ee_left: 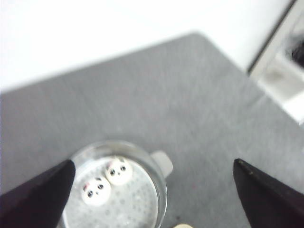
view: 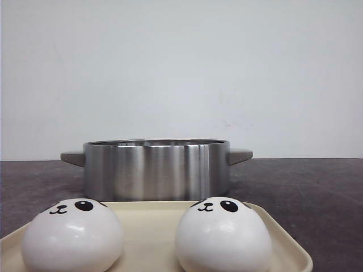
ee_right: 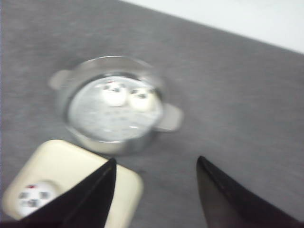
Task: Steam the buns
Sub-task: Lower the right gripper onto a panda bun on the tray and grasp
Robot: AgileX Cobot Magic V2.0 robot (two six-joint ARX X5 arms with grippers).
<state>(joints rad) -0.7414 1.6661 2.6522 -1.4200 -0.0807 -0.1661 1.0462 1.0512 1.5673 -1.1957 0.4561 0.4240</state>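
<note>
Two buns [ee_right: 128, 96] sit side by side inside the steel pot [view: 156, 170]; two more [view: 72, 233] rest on the cream tray [view: 148, 229] just in front of it; left gripper [ee_left: 152, 190] and right gripper [ee_right: 154, 190] hang above the pot — both with jaws spread, empty.

**Four panda buns, two on tray, two in pot**

Glossy white domes with black oval eyes, small nose and mouth. Left bun [view: 72, 235] and right bun [view: 222, 236] sitting upright on the cream tray [view: 148, 226], apart, just before the steel pot [view: 156, 169]. Two more buns [ee_right: 115, 93] [ee_right: 142, 99] resting side by side, touching, on the pot's perforated steamer plate [ee_right: 107, 118], near its rim.
</note>
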